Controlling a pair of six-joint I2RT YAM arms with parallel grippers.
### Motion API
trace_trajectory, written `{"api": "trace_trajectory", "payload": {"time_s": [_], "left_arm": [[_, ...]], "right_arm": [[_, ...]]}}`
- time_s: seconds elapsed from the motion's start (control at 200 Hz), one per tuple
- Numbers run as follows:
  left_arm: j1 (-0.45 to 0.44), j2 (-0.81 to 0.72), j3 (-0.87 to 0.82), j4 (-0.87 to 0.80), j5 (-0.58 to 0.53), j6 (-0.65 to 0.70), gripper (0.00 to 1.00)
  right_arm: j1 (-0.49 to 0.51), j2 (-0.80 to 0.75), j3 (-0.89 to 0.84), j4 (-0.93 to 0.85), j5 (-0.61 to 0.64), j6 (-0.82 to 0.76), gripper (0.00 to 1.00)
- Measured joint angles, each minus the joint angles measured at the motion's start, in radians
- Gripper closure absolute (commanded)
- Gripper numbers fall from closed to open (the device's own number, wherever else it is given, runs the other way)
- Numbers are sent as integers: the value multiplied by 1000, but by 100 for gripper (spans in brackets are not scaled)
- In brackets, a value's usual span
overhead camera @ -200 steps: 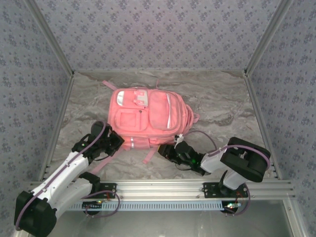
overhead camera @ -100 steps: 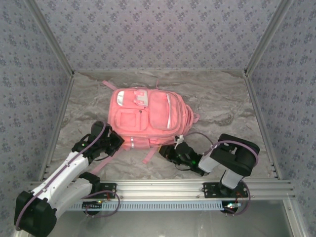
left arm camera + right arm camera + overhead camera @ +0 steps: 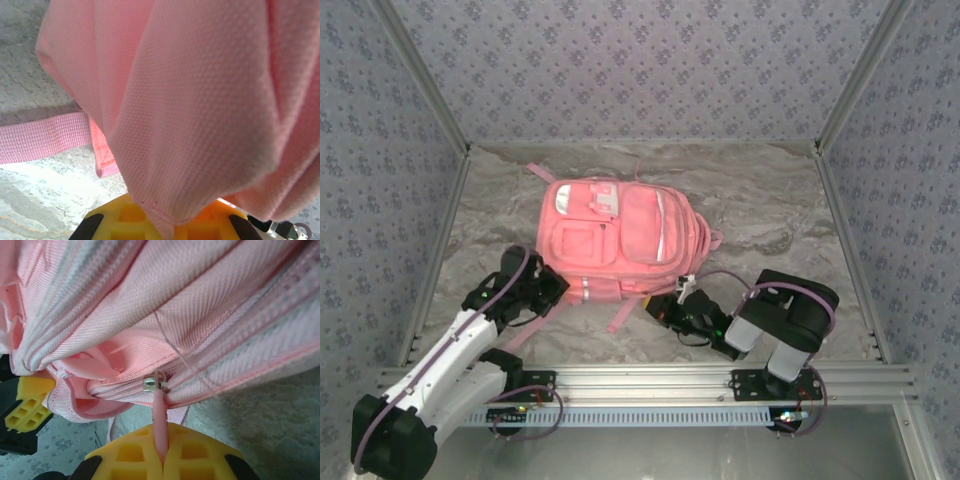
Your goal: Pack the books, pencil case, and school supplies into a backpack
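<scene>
The pink backpack point(image 3: 620, 235) lies flat on the marble table, front pockets up. At its near left corner my left gripper point(image 3: 552, 285) is shut on a fold of the pink fabric point(image 3: 200, 125), which runs down between the yellow fingers point(image 3: 120, 217). At the bag's near edge my right gripper point(image 3: 665, 308) is shut on the pink zipper pull point(image 3: 159, 415), just below the silver slider point(image 3: 154, 382). The left gripper's yellow finger point(image 3: 27, 400) shows at the left of the right wrist view. The books, the pencil case and the school supplies are out of view.
A loose pink strap point(image 3: 625, 315) trails toward me between the two grippers, and another strap point(image 3: 45, 142) lies on the table by the left gripper. Patterned walls point(image 3: 640, 70) close three sides. An aluminium rail point(image 3: 650, 380) runs along the near edge.
The right gripper has closed onto the zipper pull, and the right arm's elbow has swung left. The left arm has barely moved and keeps its hold on the fabric.
</scene>
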Motion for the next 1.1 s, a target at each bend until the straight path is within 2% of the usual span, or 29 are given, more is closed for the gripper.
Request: {"api": "trace_trajectory", "payload": {"time_s": [0.22,0.515,0.66,0.874,1.104], "left_arm": [[22,-15,0,-23,6,10,100],[71,-37,0,-53,33,32,100],[86,-40,0,-60,51,34,100],[94,-39,0,-61,66,49,100],[97,13,40,-93,65,95,100]], "right_arm": [[-6,-171,5,-222,-4,-51,100],[-9,-503,101,-783,5,-208,100],[-24,-619,139,-1022,28,-299,100],[-36,-651,253,-1308,89,-477,100],[-37,-615,355,-1501,208,-637,100]]}}
